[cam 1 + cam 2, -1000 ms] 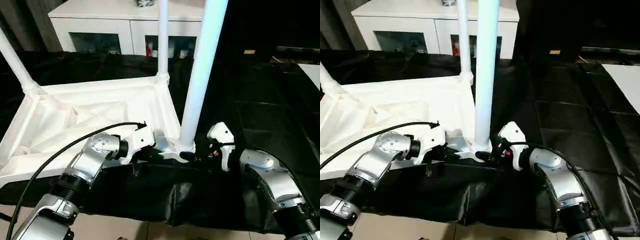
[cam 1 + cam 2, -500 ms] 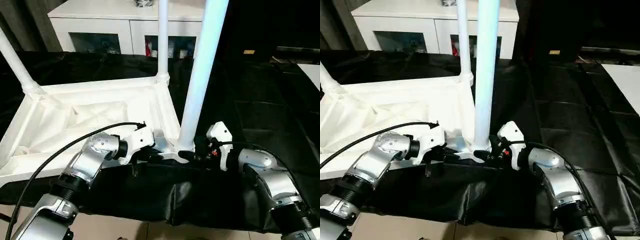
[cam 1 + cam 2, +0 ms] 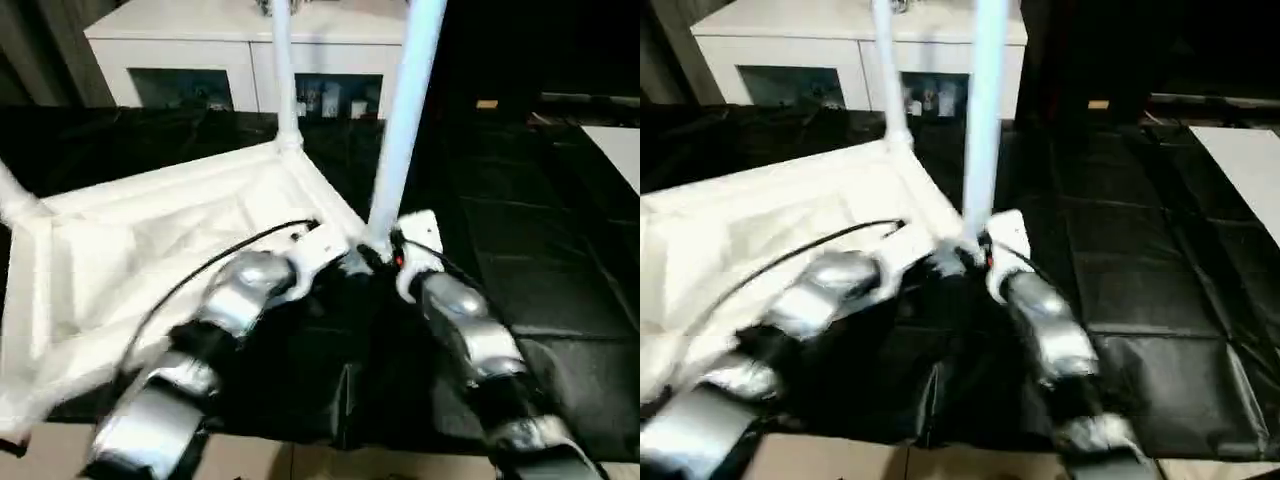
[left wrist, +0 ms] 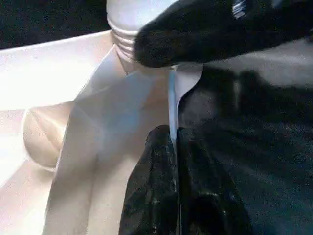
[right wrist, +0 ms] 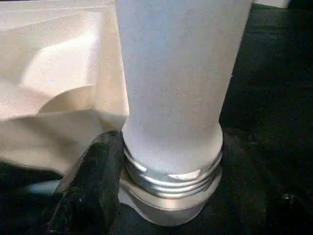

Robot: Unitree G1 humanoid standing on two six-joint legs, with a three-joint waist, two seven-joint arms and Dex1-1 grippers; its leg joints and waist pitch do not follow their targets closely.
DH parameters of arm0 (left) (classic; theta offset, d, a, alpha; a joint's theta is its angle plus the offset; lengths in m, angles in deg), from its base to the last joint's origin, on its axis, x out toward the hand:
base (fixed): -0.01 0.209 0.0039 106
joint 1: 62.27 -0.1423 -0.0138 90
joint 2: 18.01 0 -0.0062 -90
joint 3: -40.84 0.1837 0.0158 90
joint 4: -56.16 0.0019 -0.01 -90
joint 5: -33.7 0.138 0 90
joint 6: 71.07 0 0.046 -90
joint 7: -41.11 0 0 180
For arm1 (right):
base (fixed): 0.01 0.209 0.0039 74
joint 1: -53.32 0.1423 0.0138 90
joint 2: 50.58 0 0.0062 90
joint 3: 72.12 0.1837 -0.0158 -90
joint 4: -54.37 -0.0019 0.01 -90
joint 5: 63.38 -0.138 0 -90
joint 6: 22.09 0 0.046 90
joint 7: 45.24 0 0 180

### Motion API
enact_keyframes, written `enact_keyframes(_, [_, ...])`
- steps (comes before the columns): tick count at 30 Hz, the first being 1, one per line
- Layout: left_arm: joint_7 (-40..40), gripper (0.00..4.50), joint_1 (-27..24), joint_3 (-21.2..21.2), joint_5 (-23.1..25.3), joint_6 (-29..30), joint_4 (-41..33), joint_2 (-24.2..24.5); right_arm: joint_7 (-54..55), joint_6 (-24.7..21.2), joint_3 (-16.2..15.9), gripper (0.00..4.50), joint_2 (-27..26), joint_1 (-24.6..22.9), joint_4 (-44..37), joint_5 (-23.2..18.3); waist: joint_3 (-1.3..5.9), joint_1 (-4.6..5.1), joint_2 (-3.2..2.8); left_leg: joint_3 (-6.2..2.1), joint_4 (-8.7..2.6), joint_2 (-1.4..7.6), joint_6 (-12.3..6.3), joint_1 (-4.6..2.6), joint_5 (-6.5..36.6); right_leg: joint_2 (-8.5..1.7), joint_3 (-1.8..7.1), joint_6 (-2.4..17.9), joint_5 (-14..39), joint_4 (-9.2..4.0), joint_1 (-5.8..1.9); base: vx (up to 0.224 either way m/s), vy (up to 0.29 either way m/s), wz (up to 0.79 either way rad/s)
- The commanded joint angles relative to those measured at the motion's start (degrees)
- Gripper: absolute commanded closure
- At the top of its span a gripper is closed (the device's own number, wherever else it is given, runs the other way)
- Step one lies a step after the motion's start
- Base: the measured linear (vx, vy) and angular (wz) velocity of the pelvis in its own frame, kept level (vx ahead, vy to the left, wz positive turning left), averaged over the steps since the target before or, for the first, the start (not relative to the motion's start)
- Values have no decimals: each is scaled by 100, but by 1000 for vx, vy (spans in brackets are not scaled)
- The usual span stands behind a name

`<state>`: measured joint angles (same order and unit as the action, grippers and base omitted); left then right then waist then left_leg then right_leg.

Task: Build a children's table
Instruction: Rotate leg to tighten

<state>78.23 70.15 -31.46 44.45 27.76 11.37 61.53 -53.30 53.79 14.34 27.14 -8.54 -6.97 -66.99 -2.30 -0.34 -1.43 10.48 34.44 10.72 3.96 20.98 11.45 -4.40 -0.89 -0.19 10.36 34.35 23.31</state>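
Note:
The children's table lies upside down on the black cloth, its ribbed white top (image 3: 150,240) facing up. The near leg (image 3: 405,100) rises from the near corner, a second leg (image 3: 283,70) from the far corner, and a third (image 3: 15,205) shows at the left edge. My left gripper (image 4: 172,132) is shut on the top's thin rim (image 4: 172,93) beside that corner. My right gripper (image 3: 375,255) is shut on the near leg's base, with one finger (image 5: 93,186) against the threaded collar (image 5: 171,171); the other finger is hidden behind the leg (image 5: 181,73).
A white cabinet (image 3: 200,40) with glass-fronted compartments stands behind the table. The black cloth (image 3: 540,250) covers the surface to the right, and its front edge hangs down towards the floor. A white sheet (image 3: 625,150) lies at the far right.
The table top has turned, and its near corner has moved away from me. Both grippers went forward with that corner, still holding the rim and the leg.

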Motion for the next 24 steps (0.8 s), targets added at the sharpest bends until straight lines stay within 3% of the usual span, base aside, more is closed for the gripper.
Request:
enact_keyframes(1, [-447, 450, 55, -149, -58, -83, 158, -172, 483, -203, 200, 180, -76, -2, 460, 141, 356, -5, 63, -36, -399, 119, -254, -28, 797, -244, 136, 1386, 567, -372, -286, 0, 0, 0])
enact_keyframes(6, [-688, 450, 253, -142, -3, -213, 449, -354, 462, -21, 438, 180, -472, 195, 678, -287, 342, -20, 68, -41, -416, 131, -337, -26, 963, -255, 125, 1377, 705, -393, -302, 0, 0, 0])
enact_keyframes(8, [-589, 450, 228, -147, -28, -250, 429, -304, 329, 72, 489, 124, -462, 137, 502, -369, 345, -23, 47, -46, -419, 135, -348, -25, 949, -258, 123, 1383, 656, -387, -305, 0, 0, 0])
enact_keyframes(11, [-465, 450, 170, -140, -35, -292, 388, -205, 280, 146, 481, 104, -353, 67, 305, -328, 352, -37, 65, -42, -413, 134, -411, -21, 857, -257, 122, 1414, 452, -372, -323, 0, 0, 0])
enact_keyframes(17, [-178, 450, -35, -88, 7, -426, 124, 164, -325, -132, 377, 49, 193, -282, -567, -294, 343, -29, 95, -47, -416, 136, -485, 8, 790, -258, 112, 1377, 510, -369, -344, 0, 0, 0])
enact_keyframes(21, [480, 450, -309, 38, -58, -471, -339, 496, -1811, -345, 123, 49, 941, -654, -1230, -657, 330, -62, 89, -42, -407, 164, -585, 17, 848, -267, 122, 1353, 639, -386, -351, 0, 0, 0])
enact_keyframes(22, [655, 450, -373, 71, -88, -478, -447, 569, -2207, -347, 61, 49, 1107, -746, -1376, -803, 324, -61, 63, -47, -413, 166, -582, 4, 885, -264, 117, 1365, 686, -392, -347, 0, 0, 0])
enact_keyframes(24, [770, 450, -415, 93, -108, -482, -519, 617, -2469, -344, 19, 49, 1219, -807, -1474, -897, 319, -33, 78, -38, -414, 171, -570, 8, 990, -257, 116, 1388, 802, -403, -325, 0, 0, 0])
